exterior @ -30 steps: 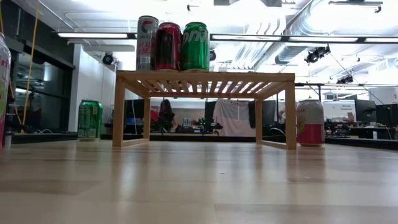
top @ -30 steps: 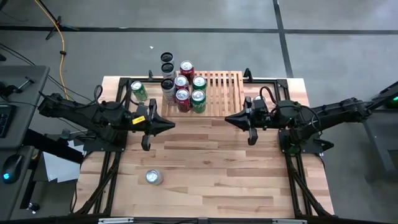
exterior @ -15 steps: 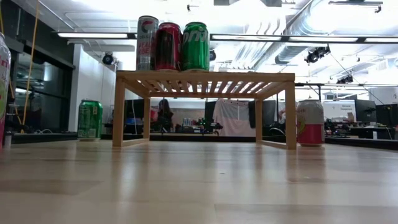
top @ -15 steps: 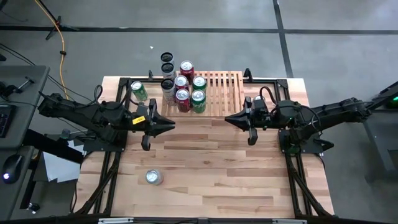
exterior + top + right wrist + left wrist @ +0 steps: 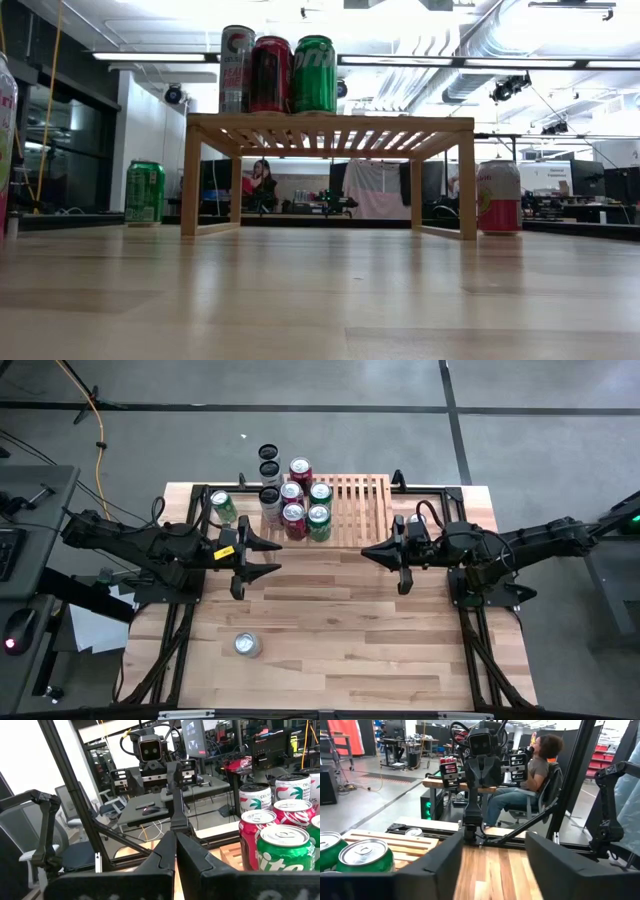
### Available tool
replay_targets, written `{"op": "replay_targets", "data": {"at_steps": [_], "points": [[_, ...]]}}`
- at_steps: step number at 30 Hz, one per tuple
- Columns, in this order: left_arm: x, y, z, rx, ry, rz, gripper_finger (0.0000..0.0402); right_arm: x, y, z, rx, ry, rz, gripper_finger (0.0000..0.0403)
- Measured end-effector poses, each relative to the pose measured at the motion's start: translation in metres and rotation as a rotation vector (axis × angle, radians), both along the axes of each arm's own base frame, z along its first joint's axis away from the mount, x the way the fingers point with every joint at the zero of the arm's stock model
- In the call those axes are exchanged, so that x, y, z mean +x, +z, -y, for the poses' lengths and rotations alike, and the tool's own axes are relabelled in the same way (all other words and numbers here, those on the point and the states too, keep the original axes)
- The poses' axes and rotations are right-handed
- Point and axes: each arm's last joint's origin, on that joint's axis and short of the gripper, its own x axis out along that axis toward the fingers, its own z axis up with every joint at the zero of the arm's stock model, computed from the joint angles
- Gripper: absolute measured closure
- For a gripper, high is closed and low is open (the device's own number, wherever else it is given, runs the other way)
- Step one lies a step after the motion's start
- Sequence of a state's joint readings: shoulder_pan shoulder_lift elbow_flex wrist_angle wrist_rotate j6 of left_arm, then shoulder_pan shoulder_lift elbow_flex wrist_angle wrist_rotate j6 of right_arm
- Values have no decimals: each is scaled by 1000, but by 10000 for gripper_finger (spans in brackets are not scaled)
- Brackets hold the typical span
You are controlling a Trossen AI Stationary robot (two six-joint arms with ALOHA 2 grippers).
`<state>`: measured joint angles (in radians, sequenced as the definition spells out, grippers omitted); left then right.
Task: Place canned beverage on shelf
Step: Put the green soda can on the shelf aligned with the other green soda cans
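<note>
The light-wood slatted shelf point(image 5: 350, 510) stands at the table's far middle, with several cans point(image 5: 300, 508) upright on its left part; they also show in the low view point(image 5: 270, 73). A green can point(image 5: 222, 507) stands on the table left of the shelf. A silver-topped can point(image 5: 247, 645) stands alone near the front left. A pink-and-white can point(image 5: 498, 197) stands right of the shelf. My left gripper point(image 5: 280, 558) is open and empty, level, in front of the shelf's left end. My right gripper point(image 5: 362, 550) is shut and empty, facing it.
Three dark-topped cans point(image 5: 268, 462) show along the shelf's left edge. The shelf's right half has bare slats point(image 5: 365, 500). Bare tabletop point(image 5: 340, 630) lies between and in front of the grippers. A person sits on a chair point(image 5: 535, 770) beyond the table.
My left gripper has opened its fingers while staying in place. The cans and shelf have not moved.
</note>
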<state>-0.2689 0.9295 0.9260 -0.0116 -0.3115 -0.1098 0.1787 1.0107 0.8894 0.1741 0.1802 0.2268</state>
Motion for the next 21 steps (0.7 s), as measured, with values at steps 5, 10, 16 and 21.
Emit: {"op": "replay_targets", "data": {"at_steps": [5, 10, 16, 21], "points": [[0, 0, 0, 6, 0, 1, 130, 0, 0, 0, 0, 0, 0, 402], [0, 0, 0, -17, 0, 2, 82, 0, 0, 0, 0, 0, 0, 402], [0, 0, 0, -17, 0, 3, 49, 0, 0, 0, 0, 0, 0, 402], [-2, 9, -3, -47, 75, 13, 46, 0, 0, 0, 0, -1, 1, 402]]}}
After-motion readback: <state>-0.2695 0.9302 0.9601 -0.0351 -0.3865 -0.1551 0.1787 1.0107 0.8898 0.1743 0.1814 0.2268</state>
